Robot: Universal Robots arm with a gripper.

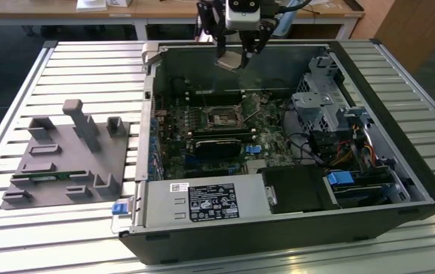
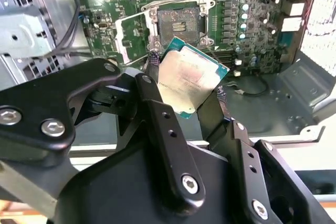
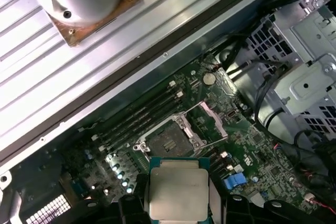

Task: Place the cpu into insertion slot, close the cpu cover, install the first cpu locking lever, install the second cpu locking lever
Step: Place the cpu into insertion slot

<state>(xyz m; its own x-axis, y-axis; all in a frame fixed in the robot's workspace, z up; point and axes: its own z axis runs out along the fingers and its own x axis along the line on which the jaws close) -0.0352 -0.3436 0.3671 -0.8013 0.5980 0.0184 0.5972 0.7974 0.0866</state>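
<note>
Second wrist view: my gripper [image 2: 186,77] is clenched on the one chip [image 2: 193,74], a flat square with a dull silver metal top and a teal edge. It is pinched by opposite sides between my two black fingers [image 2: 157,106] and tilted. I hold it in the air above the open computer case [image 1: 278,242], a black metal box lying on its side on a ribbed aluminium table [image 1: 88,63]. Inside the case lies a green circuit board [image 1: 274,140], and on it the single square socket [image 2: 176,23] sits bare, its dark pin field ringed by a metal rim. In the first wrist view the cover [image 3: 215,120], a thin silvery frame with a square window, stands swung up beside the socket. In the exterior view one grey moulded holder [image 1: 73,165] rests on the table beside the case.
</note>
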